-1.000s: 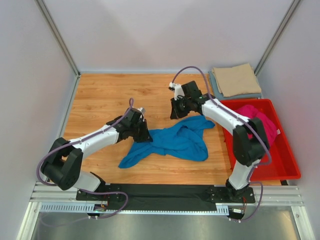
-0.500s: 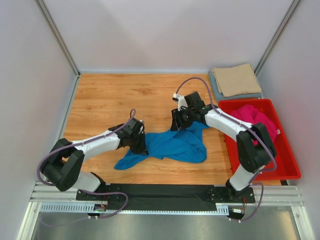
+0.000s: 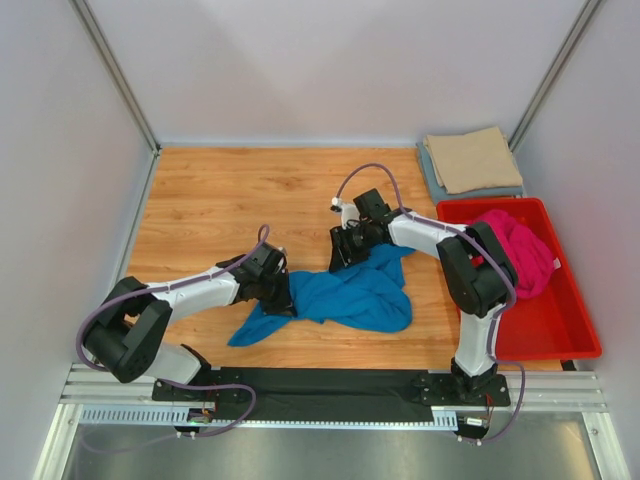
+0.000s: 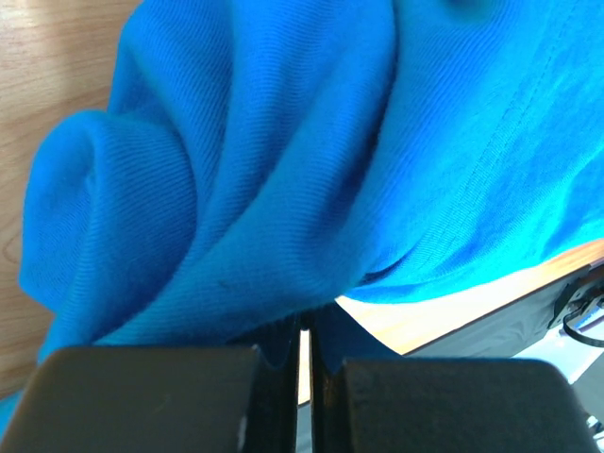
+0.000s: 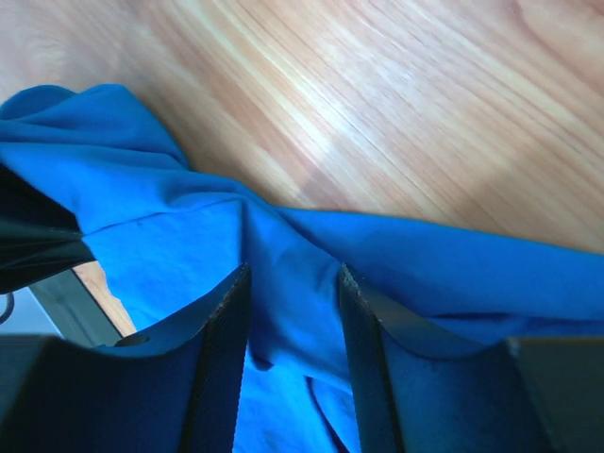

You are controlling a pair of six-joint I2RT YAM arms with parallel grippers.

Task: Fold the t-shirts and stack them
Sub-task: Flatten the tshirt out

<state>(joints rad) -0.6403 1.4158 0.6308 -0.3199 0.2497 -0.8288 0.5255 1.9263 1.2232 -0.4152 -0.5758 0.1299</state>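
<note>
The blue shirt (image 3: pixel 345 295) lies in a crumpled heap on the wood table (image 3: pixel 220 190). It is near the front edge, about in the middle. One end trails out to the front left in a thin tail.

The left gripper (image 4: pixel 304 342) sits low at the left side of the blue shirt. Its two fingers (image 4: pixel 160 396) are pressed together with only a thin crack between them. A bit of blue cloth is pinched there. In the left wrist view the cloth bunches up in fat folds right above the fingers.

The right gripper (image 5: pixel 293 274) is at the back edge of the blue shirt, across the heap from the left gripper. Its fingers (image 5: pixel 217 349) are spread apart. Blue cloth shows in the gap between them, but I cannot tell if the fingers touch it. Bare wood shows past the cloth.

A red bin (image 3: pixel 560 330) sits on the right side of the table. The pink shirt (image 3: pixel 520 250) is bunched up in the back part of the bin. Behind the bin, in the back right corner, the tan shirt (image 3: pixel 470 158) lies folded flat on top of the grey-blue shirt (image 3: pixel 430 172). The edge of the grey-blue shirt peeks out on the left and at the front.
</note>
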